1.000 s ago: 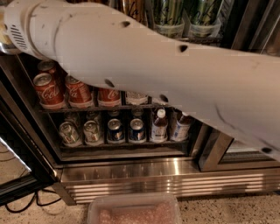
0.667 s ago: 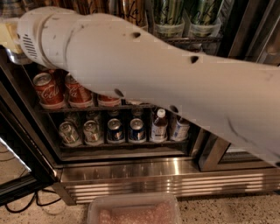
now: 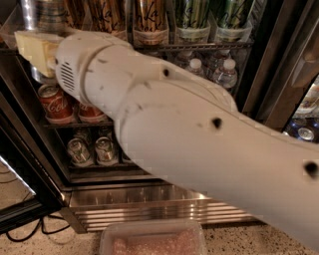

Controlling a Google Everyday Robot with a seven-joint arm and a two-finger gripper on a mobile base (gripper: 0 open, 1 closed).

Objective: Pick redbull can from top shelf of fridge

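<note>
The redbull can [image 3: 44,15], slim and shiny silver, is held upright in my gripper, in front of the far left end of the top shelf [image 3: 199,46]. Its bottom shows just below the shelf rail line. My gripper [image 3: 36,50] is at the upper left, at the end of the big white arm. One cream finger [image 3: 31,44] lies across the can's front, and the gripper looks shut on the can. The other finger is hidden behind the can. Tall gold cans [image 3: 149,20] and green cans [image 3: 192,17] stand to its right in the fridge [image 3: 149,204].
Red Coca-Cola cans [image 3: 54,102] and water bottles [image 3: 224,72] fill the rack below, with silver-topped cans [image 3: 79,149] under that. The open glass door's dark frame [image 3: 25,164] juts out at the left. A clear plastic tub [image 3: 154,241] sits on the floor in front.
My arm has moved sideways near the left end of the top shelf. The silver can now shows in the gripper. The view sits where it was.
</note>
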